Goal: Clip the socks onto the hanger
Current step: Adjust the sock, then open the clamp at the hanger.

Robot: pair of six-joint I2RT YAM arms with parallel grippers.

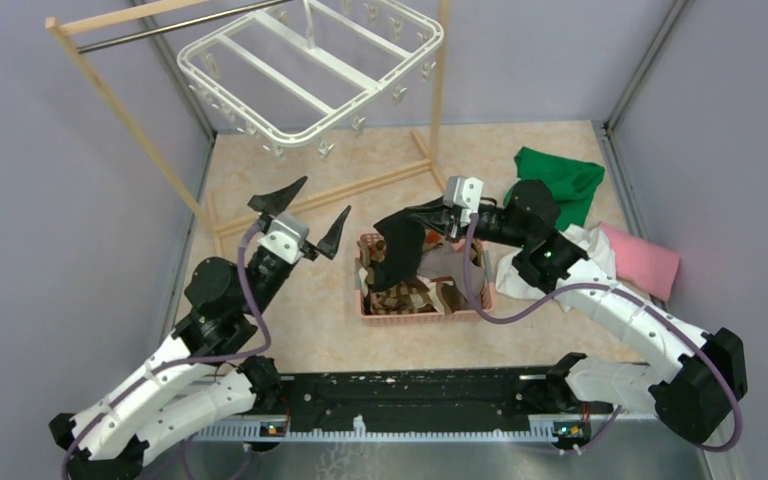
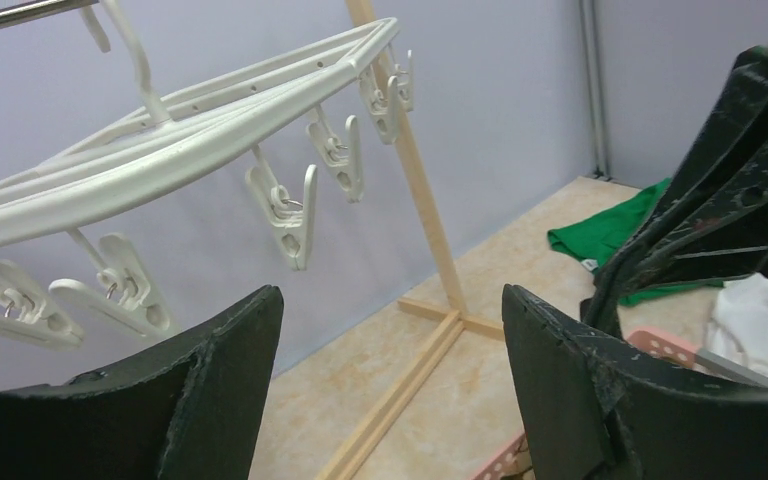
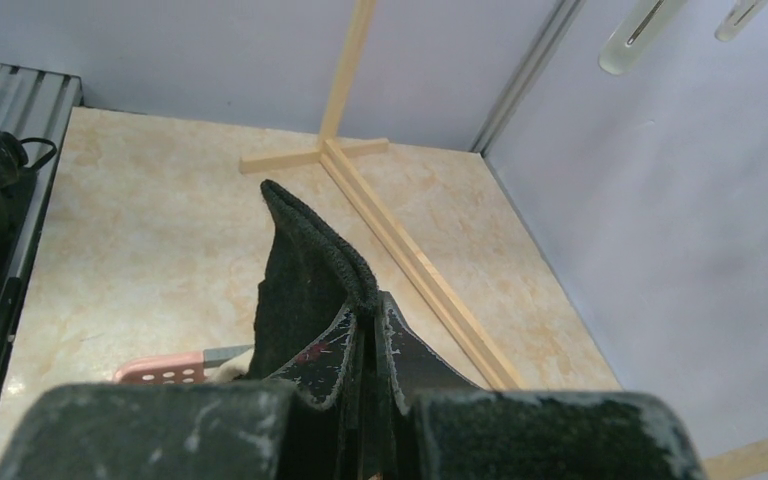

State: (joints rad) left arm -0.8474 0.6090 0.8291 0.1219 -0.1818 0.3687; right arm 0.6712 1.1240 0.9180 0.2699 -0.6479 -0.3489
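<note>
The right gripper (image 3: 370,312) is clamped tight on the cuff of a black sock (image 3: 305,265), which hangs from its closed fingers over the pink basket (image 1: 425,318) near the middle of the table. More socks (image 1: 410,295) lie heaped inside the basket. The left gripper (image 1: 310,212) is spread wide with nothing in it, raised toward the table's far left corner. There the white hanger (image 2: 190,125) hangs from the wooden rack (image 1: 120,106), clips dangling from its rim.
</note>
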